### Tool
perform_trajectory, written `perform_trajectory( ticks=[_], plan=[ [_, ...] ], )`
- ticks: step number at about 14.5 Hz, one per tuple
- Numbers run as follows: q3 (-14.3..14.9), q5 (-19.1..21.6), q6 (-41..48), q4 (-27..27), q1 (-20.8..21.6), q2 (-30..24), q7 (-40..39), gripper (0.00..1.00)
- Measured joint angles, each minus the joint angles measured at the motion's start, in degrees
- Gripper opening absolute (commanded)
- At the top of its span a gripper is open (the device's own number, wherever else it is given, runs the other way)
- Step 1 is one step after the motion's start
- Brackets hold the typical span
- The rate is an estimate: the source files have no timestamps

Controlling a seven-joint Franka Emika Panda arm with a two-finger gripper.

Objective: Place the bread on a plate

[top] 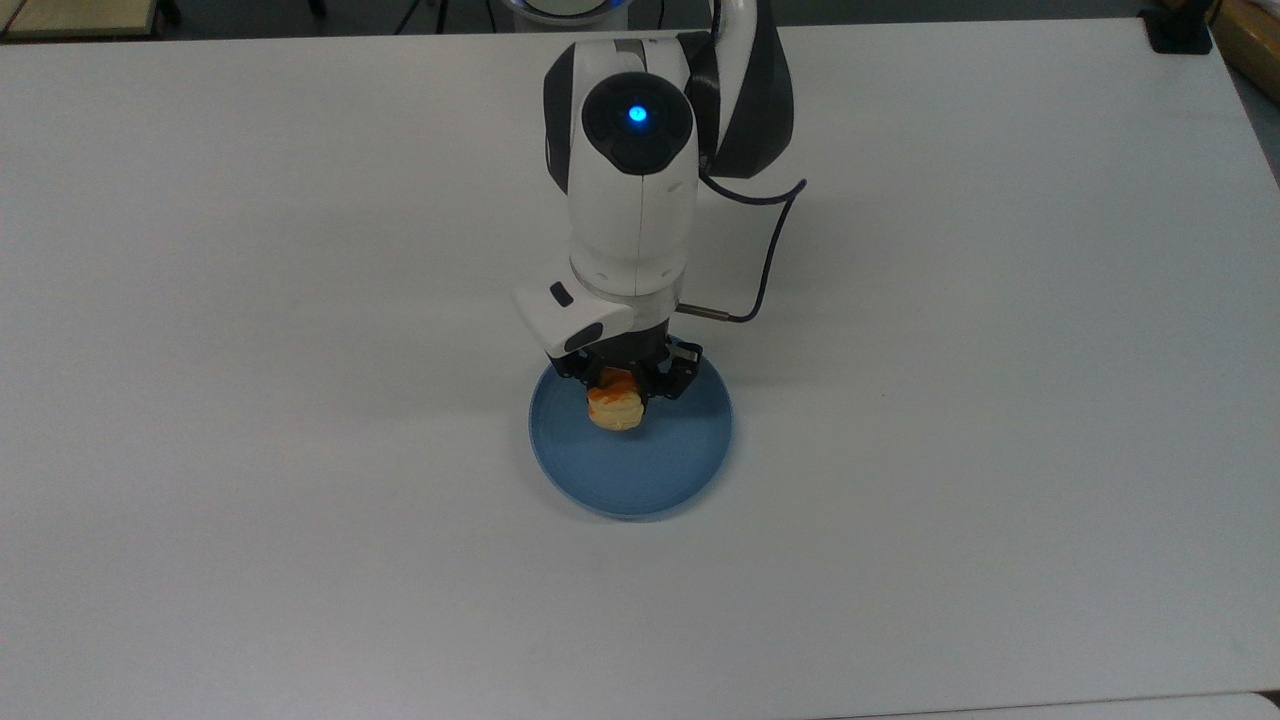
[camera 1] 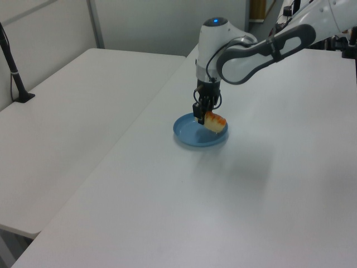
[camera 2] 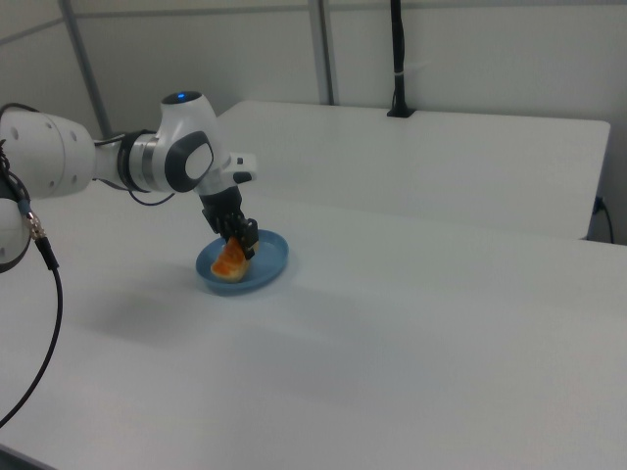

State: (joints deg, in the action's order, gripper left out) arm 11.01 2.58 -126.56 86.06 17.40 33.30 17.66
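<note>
Nearest to me in the top view is the bare white tabletop (top: 300,560) filling the lower half of the frame. Just above that, a little below the frame's centre, I see the plate (top: 640,480), blue and round, lying flat on the tabletop. Its near half is bare.

Over the plate's far half I have the pincer (top: 628,385), pointing down, its black fingers (top: 668,382) clamped on the bread (top: 614,407). The fingers grip the roll at its upper end, so most of the pale body with its orange glaze hangs below and slightly toward the camera from the fingertips. In the left view the bread (camera 1: 214,122) sits tilted, low over the plate (camera 1: 189,137), just to the right of the pincer (camera 1: 201,114); I cannot tell whether its lower end touches the plate. In the right view the bread (camera 2: 231,260) hangs beneath the pincer (camera 2: 240,241) inside the outline of the plate (camera 2: 274,262), left of the frame's centre.

Farther back, the white arm (top: 632,210) rises toward the upper middle of the top view, a blue light on its housing and a dark cable (top: 770,260) looping to its right.
</note>
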Motion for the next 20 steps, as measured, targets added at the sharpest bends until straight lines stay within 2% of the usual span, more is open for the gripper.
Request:
perform_trajectory(
  ticks=[1,2,7,10,14,20],
  plan=[
    [0.0,-0.2,-1.1,0.0,0.2,0.8,0.9,0.62],
    [0.0,-0.6,-2.5,0.0,0.5,1.7,2.0,1.0],
    [-0.1,-3.8,-4.0,-0.7,1.0,3.2,5.5,1.0],
    [0.1,-4.0,-4.0,-2.1,0.9,2.5,5.5,1.0],
    [0.4,-4.0,6.9,-3.0,-1.2,-5.6,4.5,1.0],
    [0.1,-4.0,25.7,-2.2,-5.0,-19.9,-5.3,1.0]
  ],
)
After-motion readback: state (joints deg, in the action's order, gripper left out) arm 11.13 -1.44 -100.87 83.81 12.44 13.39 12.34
